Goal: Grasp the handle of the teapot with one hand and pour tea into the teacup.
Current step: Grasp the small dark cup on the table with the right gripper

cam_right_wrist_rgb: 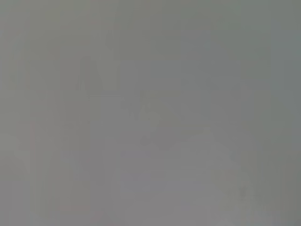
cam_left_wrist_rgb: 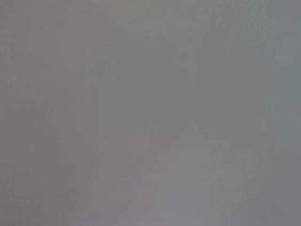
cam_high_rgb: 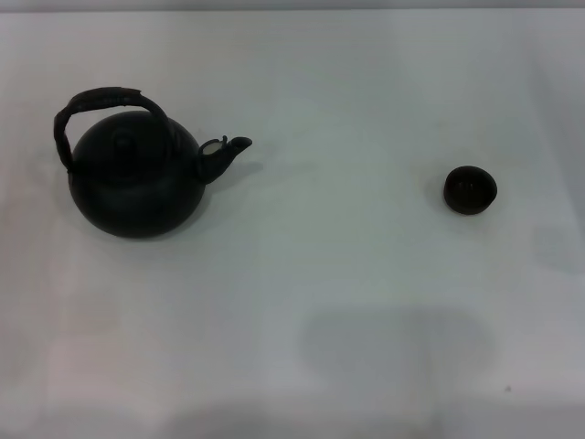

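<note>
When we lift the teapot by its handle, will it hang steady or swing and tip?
The handle arches high over the teapot, so the round body will probably hang below the grip and may swing. The spout juts toward the teacup, which could tilt it slightly. It looks heavy for its size.

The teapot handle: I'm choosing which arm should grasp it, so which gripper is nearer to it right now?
Cannot tell: neither gripper shows in any view. The handle arches over the teapot on the robot's left side of the table, so the left arm is probably nearer.
</note>
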You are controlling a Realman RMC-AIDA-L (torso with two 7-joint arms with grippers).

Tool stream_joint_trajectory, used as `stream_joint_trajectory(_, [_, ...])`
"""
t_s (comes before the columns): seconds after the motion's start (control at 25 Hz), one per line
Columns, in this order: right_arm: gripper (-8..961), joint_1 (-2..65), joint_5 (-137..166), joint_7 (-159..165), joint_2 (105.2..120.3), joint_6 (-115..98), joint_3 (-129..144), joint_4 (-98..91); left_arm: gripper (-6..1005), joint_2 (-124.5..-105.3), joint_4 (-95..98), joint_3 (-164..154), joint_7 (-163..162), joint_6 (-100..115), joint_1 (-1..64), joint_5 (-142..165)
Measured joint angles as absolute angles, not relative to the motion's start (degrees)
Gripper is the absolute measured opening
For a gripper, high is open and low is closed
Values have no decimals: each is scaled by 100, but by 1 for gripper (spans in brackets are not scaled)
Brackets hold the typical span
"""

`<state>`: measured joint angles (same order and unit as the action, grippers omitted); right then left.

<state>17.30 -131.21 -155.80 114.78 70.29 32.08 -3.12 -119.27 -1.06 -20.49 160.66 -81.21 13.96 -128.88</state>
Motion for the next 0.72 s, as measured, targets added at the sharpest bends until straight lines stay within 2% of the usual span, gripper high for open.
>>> stream_joint_trajectory(0.72, [875,1748,-13109,-15562,11479,6969,3264,-288,847,-11918,-94,-2030,16066,-7885,1413,-12920])
